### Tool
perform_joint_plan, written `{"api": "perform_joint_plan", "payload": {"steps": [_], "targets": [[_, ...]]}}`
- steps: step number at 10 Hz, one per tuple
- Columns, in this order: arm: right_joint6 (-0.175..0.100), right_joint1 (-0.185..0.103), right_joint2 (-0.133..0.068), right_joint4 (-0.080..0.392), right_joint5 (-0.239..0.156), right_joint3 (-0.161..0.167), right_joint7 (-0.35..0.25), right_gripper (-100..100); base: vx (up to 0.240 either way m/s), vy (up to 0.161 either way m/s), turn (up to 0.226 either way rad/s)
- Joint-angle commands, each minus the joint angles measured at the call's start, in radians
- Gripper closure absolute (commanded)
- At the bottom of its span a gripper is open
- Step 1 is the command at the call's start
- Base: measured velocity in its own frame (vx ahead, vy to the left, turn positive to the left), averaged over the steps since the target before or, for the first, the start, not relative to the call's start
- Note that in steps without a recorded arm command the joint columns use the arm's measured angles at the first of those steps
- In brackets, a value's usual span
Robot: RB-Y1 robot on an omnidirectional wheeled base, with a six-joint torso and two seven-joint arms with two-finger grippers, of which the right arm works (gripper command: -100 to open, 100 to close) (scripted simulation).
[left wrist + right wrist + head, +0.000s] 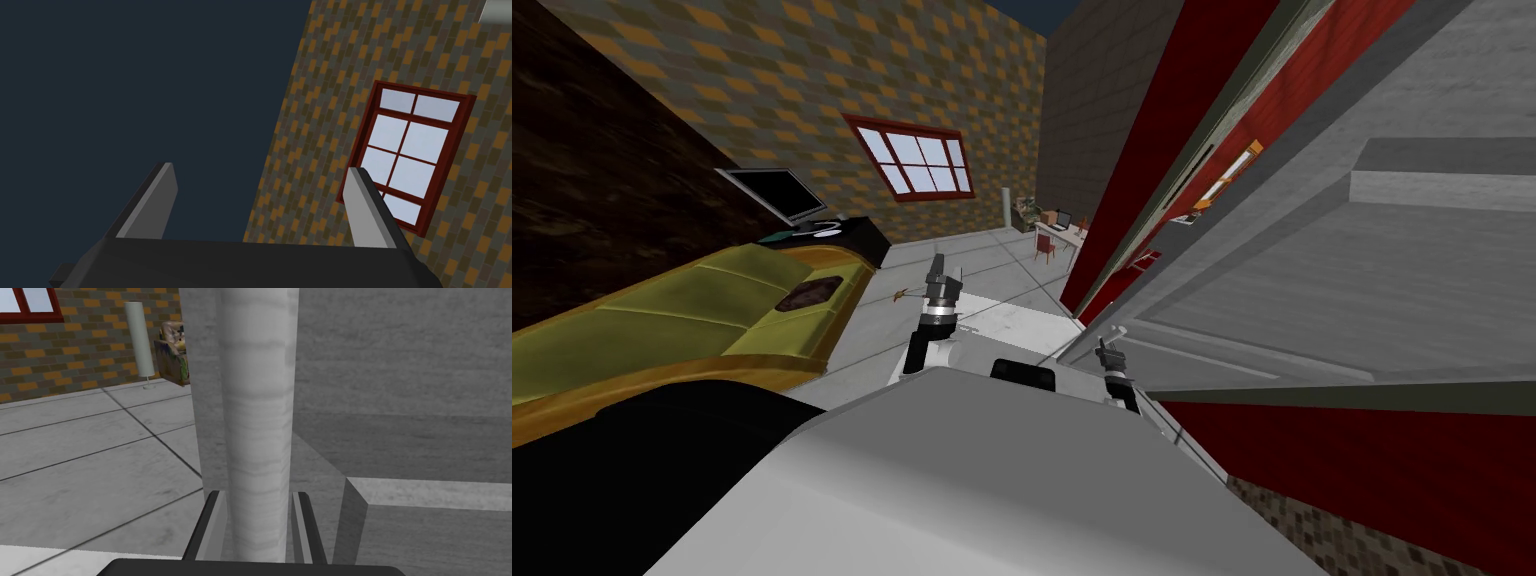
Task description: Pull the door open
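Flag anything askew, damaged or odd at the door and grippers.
Nothing stands out. The right gripper clamps both sides of the grey handle bar on the grey door, jaws square to it; no damage shows. The left gripper is open, away from the door.

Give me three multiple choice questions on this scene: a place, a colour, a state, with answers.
1. What sits between the fingers of the right end effector? A the light grey cylindrical door handle; B a chair leg; C nothing.
2. The rectangular window frame is: A white; B dark red; C green.
3. The left end effector is: A shut on the handle; B shut empty; C open.
Answers: 1 A, the fingers press the handle's sides; 2 B, it shows dark red; 3 C, its fingers stand wide apart.
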Motion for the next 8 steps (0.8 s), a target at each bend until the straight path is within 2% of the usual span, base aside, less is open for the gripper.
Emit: {"api": "perform_joint_plan", "payload": {"steps": [1,6,7,8], "targets": [[-0.026,0.013,-0.015,0.002,0.009,0.020,-0.020,100,-0.218,-0.074,0.102],[-0.090,0.051,-0.061,-0.003,0.031,0.068,-0.071,100,-0.188,-0.050,0.086],[-0.079,0.047,-0.055,-0.003,0.029,0.064,-0.064,100,-0.089,-0.014,0.015],[-0.101,0.056,-0.065,0.005,0.036,0.075,-0.077,100,-0.119,-0.043,0.138]]}}
